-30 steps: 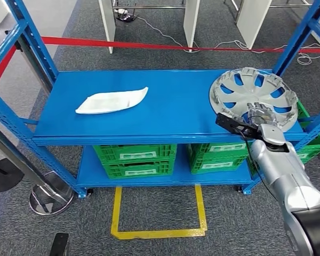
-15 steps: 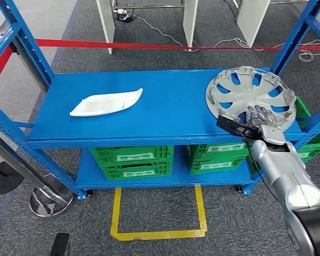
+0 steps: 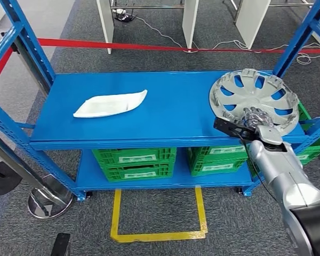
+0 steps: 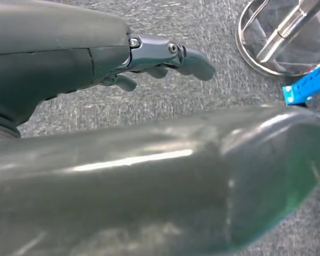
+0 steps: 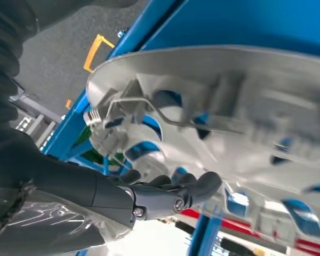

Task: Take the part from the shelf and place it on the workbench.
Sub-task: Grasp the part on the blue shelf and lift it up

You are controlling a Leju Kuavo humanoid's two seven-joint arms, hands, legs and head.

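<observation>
- Two parts lie on the top board of the blue shelf [image 3: 178,114]: a silver wheel cover [image 3: 253,98] at the right of the head frame, and a flat white panel [image 3: 110,103] left of centre, well apart from it.
- I judge the wheel cover to be the part wanted, since the right hand [image 3: 253,120] is at its near rim, just above the shelf's front edge.
- From the right wrist, the cover [image 5: 215,122] is seen from above, its clips and wire ring showing; it looks tilted, the near rim apparently raised off the board.
- Dark fingers [image 5: 170,189] are over its upper face, touching or very nearly so. A full grip is not plain: the thumb's place is hidden, so I cannot tell whether the hand truly holds the cover.
- Left hand [image 4: 162,58] hangs over grey carpet, fingers loosely curled and close together, holding nothing.
- Step in hand, as I read it: the pick-up, at the point of securing the rim.
- Next move likely calls for a firm pinch of rim between thumb and fingers, then a lift clear of the board and of the blue upright [image 3: 297,34] close behind at upper right.
- Green crates [image 3: 134,160] sit on the lower board; no workbench is seen, so carrying probably needs a turn away.
</observation>
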